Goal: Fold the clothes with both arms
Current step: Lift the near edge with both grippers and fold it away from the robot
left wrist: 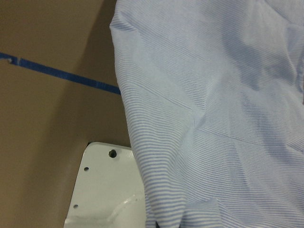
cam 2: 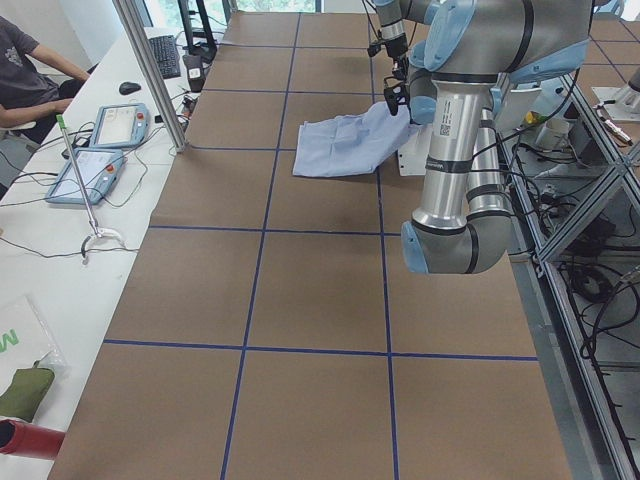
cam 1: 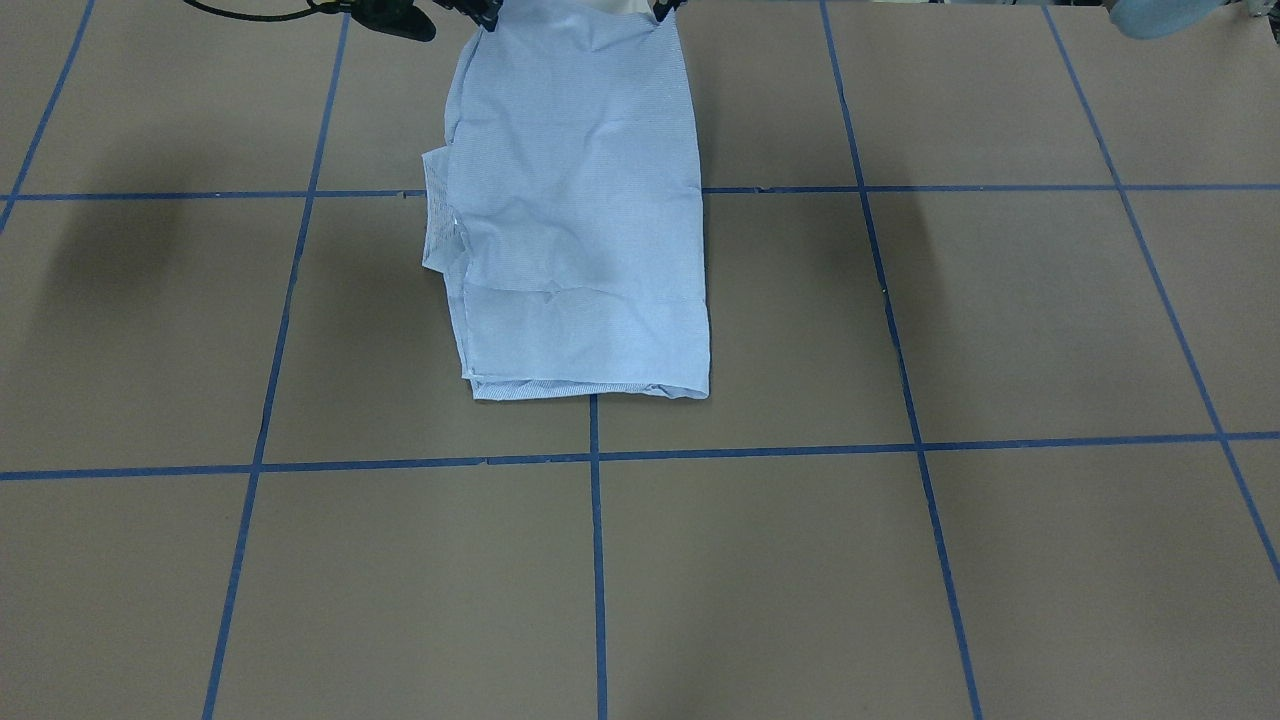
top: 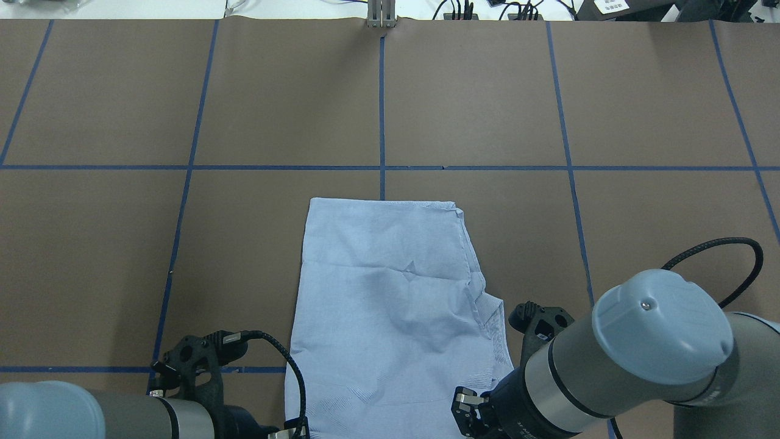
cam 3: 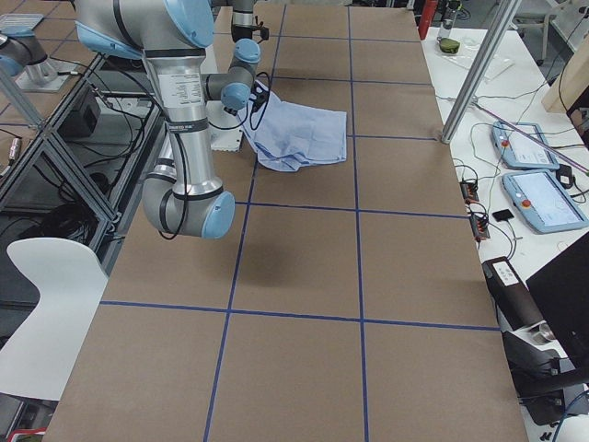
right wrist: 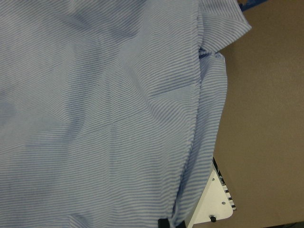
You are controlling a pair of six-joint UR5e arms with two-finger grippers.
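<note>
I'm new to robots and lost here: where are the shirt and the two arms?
shirt [top: 390,305], overhead view, middle of cloth.
left arm [top: 49,411], overhead view, blue joint cap.
right arm [top: 661,326], overhead view, blue joint cap.

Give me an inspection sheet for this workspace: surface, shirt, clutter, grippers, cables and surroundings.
Surface: brown table marked with a blue tape grid.
Job's things: folded light blue shirt, far edge flat on the table, robot-side edge lifted.
Clutter: nothing seen on the table.
Grippers: left gripper and right gripper each pinch a robot-side corner of the shirt.
Cables: black cable loops beside the right arm; second cable arcs off the left arm.
Surroundings: teach pendants and a seated person at a side desk; white chair.
</note>
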